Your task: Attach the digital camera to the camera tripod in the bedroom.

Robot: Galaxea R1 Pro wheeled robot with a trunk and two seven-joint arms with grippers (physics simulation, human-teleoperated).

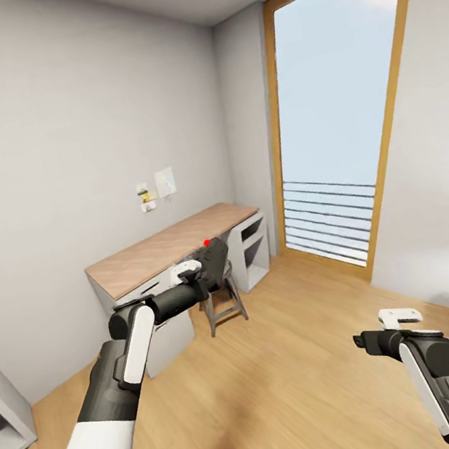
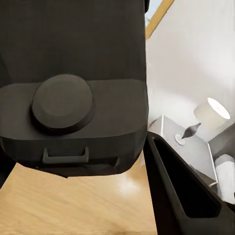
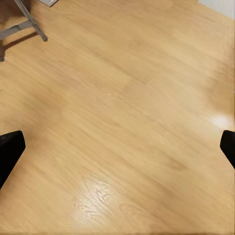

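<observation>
Seemingly unlabelled, the digital camera (image 1: 214,256) sits clenched in left fingers (image 2: 183,191); right fingers (image 3: 11,149) released

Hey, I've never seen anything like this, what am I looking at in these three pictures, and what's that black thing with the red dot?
It is a simulated two-armed robot in a room with a wood floor. The big picture comes from a camera on its head; the other two come from cameras near each gripper. The left gripper holds the digital camera, the black body with the red dot; in the left wrist view it looms close beside one finger. The right gripper is open and holds nothing, with bare floor beneath it. Ahead stand a desk, a stool and a tall window.
</observation>
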